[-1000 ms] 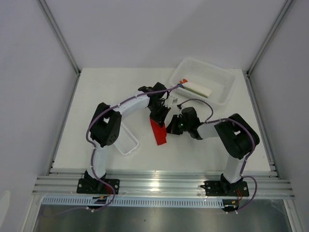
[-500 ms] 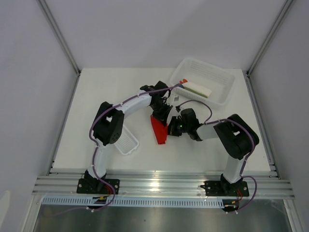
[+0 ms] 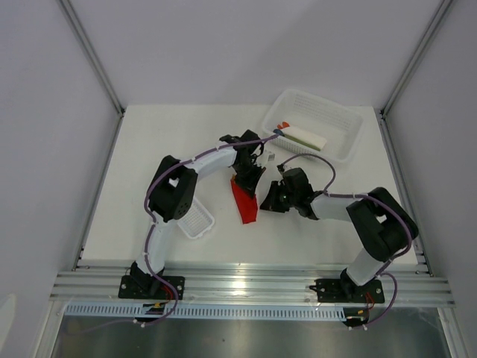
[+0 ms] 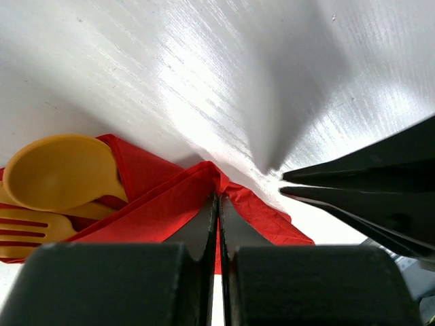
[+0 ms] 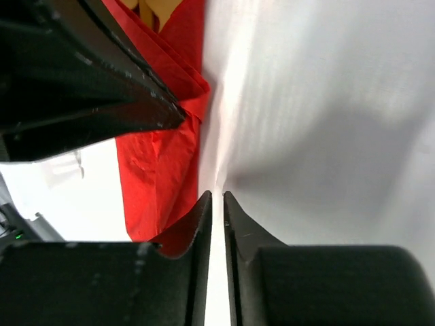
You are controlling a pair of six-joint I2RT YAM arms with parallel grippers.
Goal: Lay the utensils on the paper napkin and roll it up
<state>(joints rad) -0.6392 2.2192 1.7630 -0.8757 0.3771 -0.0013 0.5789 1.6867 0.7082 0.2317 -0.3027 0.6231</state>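
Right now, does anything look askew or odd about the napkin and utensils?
The red paper napkin is folded loosely and unevenly, not rolled; the orange spoon and fork heads poke out of one end.

utensils (image 4: pixel 60 171): handles buried in the paper napkin (image 4: pixel 160 204) fold; fork (image 4: pixel 27 227) cut by the frame's left edge; count cannot tell.
paper napkin, top view: upper end hidden under left tool (image 3: pixel 247 179).
left tool pinch: red shows in the slit between its closed fingers; depth of pinch hidden.
right tool (image 5: pixel 216 197): one finger covers the napkin's lower edge, bottom centre of frame.
tray (image 3: pixel 200 222): upper left part under the left arm (image 3: pixel 175 195) elbow.
basket (image 3: pixel 344 142) contents: too small to name.
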